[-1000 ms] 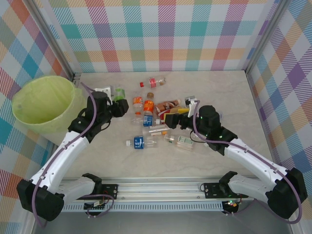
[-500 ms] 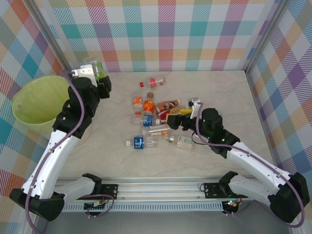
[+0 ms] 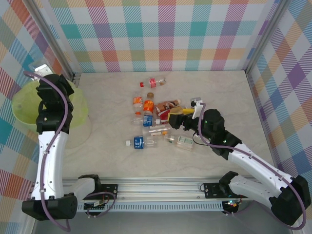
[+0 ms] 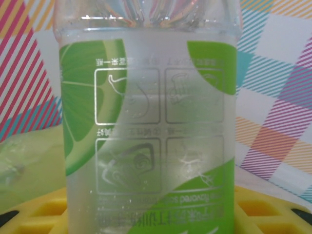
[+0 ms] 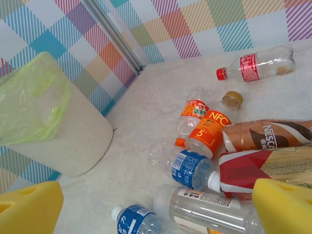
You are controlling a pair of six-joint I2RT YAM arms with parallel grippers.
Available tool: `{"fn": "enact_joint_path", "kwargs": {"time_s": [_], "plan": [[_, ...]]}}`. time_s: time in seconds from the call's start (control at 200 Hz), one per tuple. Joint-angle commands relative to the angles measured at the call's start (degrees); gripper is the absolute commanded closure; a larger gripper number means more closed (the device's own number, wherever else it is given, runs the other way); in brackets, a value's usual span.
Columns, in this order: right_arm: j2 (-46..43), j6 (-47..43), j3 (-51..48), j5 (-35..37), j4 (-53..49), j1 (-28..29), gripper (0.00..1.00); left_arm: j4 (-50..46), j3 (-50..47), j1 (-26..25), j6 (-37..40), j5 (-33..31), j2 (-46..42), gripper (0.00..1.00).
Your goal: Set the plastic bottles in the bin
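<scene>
Top view: my left gripper [image 3: 44, 73] is up over the far left rim of the bin [image 3: 80, 108], close to the wall [image 3: 19, 44]. A pale clear thing at its tip looks like the green bottle [image 3: 38, 67], but it's too small here to be sure. My right gripper [image 3: 181, 118] sits high by the pile of bottles [image 3: 148, 109] mid worktop [image 3: 112, 156], well apart from the bin. Left wrist view: the green bottle takes up most of the frame, upright between my yellow pads [image 4: 265, 209]. The jaws are partly closed on it and it is held firmly enough to hang there. Green liner [image 4: 29, 161] shows behind and below on the left. Right wrist view: right gripper spread as wide as it goes, nothing in it, a yellow finger at each bottom corner. A clear bottle [image 5: 204, 204] and a blue bottle [image 5: 192, 168] lie just ahead between them, with the orange pair [image 5: 202, 122], a brown one [image 5: 273, 136] and a red-label one [image 5: 256, 66] beyond, and the bin off to the left. Risks: the left looks nearer the rim than the middle, so letting go now could bounce the bottle off the rim or drop it behind the bin by the wall. A loose liner fold could also snag it. On the right, the bottles are touching and round, so closing there may catch two at once. It could also knock one and send it rolling out of reach.
</scene>
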Motion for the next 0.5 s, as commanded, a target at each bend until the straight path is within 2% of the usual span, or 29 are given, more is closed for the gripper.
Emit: {"fn": "enact_joint_path", "kwargs": {"time_s": [0.0, 0.125, 0.22, 0.5], "plan": [[-0.45, 1.21, 0.41, 0.5, 0.49, 0.32, 0.0, -2.13, -0.92, 4.81, -5.0, 4.36, 1.09, 0.6], [-0.9, 1.86, 0.37, 0.8, -0.35, 0.3, 0.0, -4.1, -1.17, 11.24, -10.8, 11.44, 3.22, 0.59], [-1.28, 2.35, 0.01, 1.27, -0.57, 0.25, 0.0, -6.17, -1.27, 16.61, -14.18, 19.15, 5.21, 0.59], [-1.2, 3.1, -0.32, 1.6, -0.79, 0.29, 0.0, -6.59, -4.56, 23.09, -21.53, 30.03, 8.23, 0.59]]}}
